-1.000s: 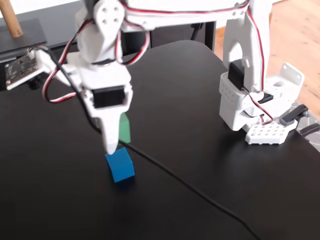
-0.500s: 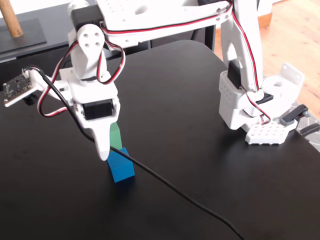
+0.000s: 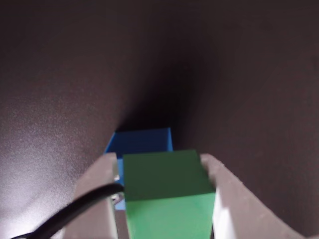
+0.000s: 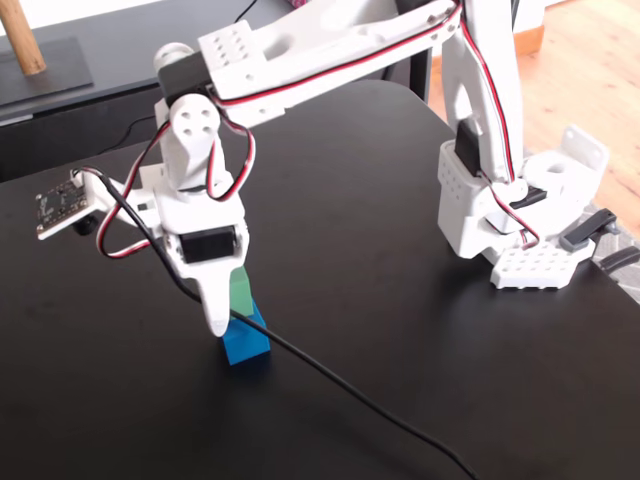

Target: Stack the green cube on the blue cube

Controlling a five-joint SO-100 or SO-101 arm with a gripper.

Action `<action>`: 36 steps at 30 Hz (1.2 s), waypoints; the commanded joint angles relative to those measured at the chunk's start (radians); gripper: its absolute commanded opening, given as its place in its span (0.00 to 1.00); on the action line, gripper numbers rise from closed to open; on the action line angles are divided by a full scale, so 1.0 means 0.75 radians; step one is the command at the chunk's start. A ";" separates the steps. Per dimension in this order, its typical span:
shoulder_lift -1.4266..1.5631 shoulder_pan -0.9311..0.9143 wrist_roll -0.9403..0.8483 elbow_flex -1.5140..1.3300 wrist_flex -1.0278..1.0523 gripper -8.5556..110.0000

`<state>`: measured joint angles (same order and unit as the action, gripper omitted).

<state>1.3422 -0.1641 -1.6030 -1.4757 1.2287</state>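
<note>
Matte green cube (image 3: 167, 191) in end effector (image 3: 162, 172), over blue cube (image 3: 139, 142).

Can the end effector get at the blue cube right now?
Probably not. The end effector is shut on the green cube, which sits over the blue cube and covers most of its top. Only the blue cube's far edge shows in the wrist view.
</note>
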 commanded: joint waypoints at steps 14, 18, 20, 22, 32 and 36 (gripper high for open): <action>0.164 -0.006 0.090 0.131 0.121 0.15; 0.174 0.002 0.104 0.180 0.145 0.15; 0.174 0.012 0.119 0.219 0.178 0.15; 0.178 0.022 0.125 0.252 0.221 0.15; 0.233 0.039 0.143 0.166 0.260 0.14; 0.266 0.061 0.172 0.112 0.260 0.14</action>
<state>1.4189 -0.1227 -1.4926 -1.3867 1.4266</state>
